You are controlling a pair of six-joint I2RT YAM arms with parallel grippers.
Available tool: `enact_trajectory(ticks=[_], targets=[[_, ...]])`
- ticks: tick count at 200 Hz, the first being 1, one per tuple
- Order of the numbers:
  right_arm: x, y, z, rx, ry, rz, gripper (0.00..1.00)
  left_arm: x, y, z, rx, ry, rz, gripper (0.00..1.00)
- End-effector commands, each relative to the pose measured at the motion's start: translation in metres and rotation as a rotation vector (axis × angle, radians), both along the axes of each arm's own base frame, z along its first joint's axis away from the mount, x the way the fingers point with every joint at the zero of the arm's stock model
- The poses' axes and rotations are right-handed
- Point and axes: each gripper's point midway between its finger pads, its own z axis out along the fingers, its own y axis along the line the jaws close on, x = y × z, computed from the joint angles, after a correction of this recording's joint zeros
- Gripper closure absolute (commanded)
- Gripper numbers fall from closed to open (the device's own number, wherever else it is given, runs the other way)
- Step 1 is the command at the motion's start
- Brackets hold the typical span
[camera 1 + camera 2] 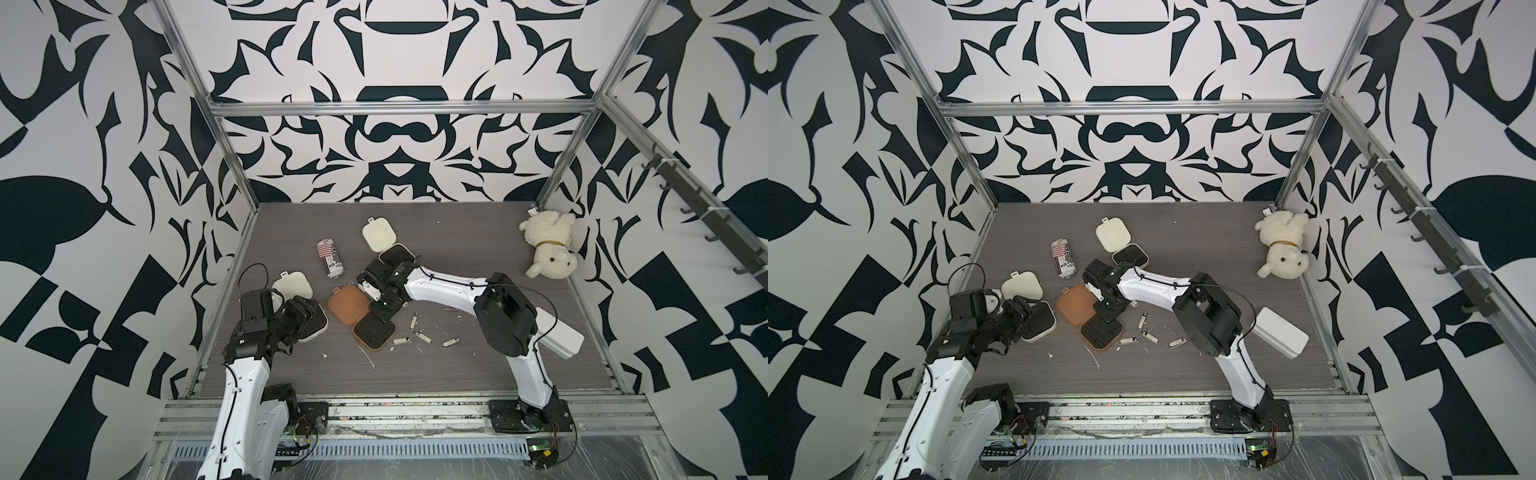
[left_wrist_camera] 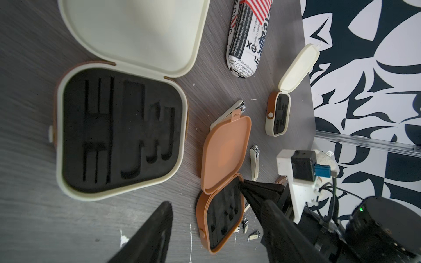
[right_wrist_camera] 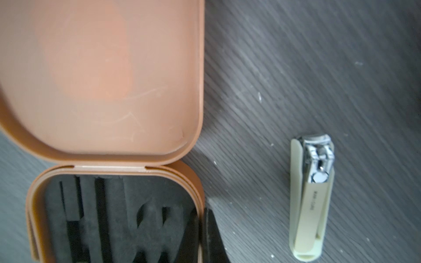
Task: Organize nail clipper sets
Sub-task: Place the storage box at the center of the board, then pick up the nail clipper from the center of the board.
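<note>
The brown case (image 1: 348, 305) (image 1: 1076, 309) lies open mid-table, black insert (image 3: 114, 216) empty. My right gripper (image 1: 384, 313) (image 3: 202, 239) is shut on the rim of its base (image 2: 221, 216). One cream case (image 1: 291, 284) (image 2: 118, 132) lies open at the left, with my left gripper (image 1: 305, 309) (image 2: 216, 205) hovering open over its base, holding nothing. A second cream case (image 1: 378, 235) (image 2: 278, 113) lies open further back. Several small clippers (image 1: 414, 320) (image 1: 1150, 337) are scattered right of the brown case; one cream clipper (image 3: 309, 200) lies close to its rim.
A crushed striped can (image 1: 330, 257) lies between the cream cases. The white plush dog (image 1: 548, 245) sits in the back right corner. A white box (image 1: 559, 332) rests to the right of my right arm. White scraps (image 1: 368, 357) dot the grey table (image 1: 457, 374) near the front.
</note>
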Motion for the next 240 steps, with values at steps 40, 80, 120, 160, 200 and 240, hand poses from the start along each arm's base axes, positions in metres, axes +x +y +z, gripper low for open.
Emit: enact_trajectory(ticks=[40, 80, 120, 160, 200, 240], targets=[[0.009, 0.009, 0.055, 0.092, -0.113, -0.078, 0.67, -0.016, -0.017, -0.012, -0.044, 0.029, -0.068, 0.35], [0.026, -0.044, 0.105, 0.11, -0.283, -0.388, 0.63, -0.026, -0.037, -0.013, -0.004, 0.031, -0.136, 0.35], [0.024, -0.162, 0.092, 0.151, -0.221, -0.791, 0.55, -0.028, -0.072, -0.015, 0.052, 0.016, -0.23, 0.36], [0.018, -0.251, 0.066, 0.2, -0.133, -1.068, 0.48, -0.021, -0.107, -0.013, 0.108, -0.003, -0.331, 0.36], [0.035, -0.265, 0.053, 0.153, -0.095, -1.115, 0.44, -0.012, -0.123, -0.011, 0.112, -0.022, -0.365, 0.36], [0.063, -0.271, 0.038, 0.104, -0.075, -1.166, 0.44, -0.011, -0.123, -0.013, 0.118, -0.027, -0.365, 0.36]])
